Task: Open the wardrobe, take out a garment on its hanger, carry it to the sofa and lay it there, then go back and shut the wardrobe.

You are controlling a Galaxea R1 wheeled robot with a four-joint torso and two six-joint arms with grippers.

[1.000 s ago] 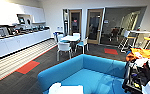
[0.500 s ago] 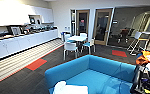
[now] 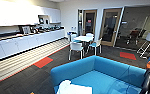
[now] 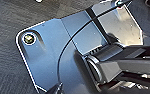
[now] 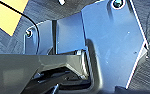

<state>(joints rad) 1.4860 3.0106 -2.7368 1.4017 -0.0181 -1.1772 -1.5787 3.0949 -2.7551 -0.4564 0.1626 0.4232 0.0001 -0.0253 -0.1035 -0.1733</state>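
Carpeted break room, with the blue sofa lying close below the head camera.

White garment is lying on the sofa seat at the near edge, so the laying step appears done; the hanger cannot be made out against the cloth. White chairs and a square table are standing beyond the sofa back, a long counter is running along the left wall, and orange floor patches are marking the dark carpet. Both wrist views are looking down past the robot's own plates at carpet, and whether either gripper is open or closed cannot be told. Judged from this, the robot is driving; doing it well means turning wide of the sofa corner and chairs, keeping both arms tucked, and leaving the garment undisturbed.
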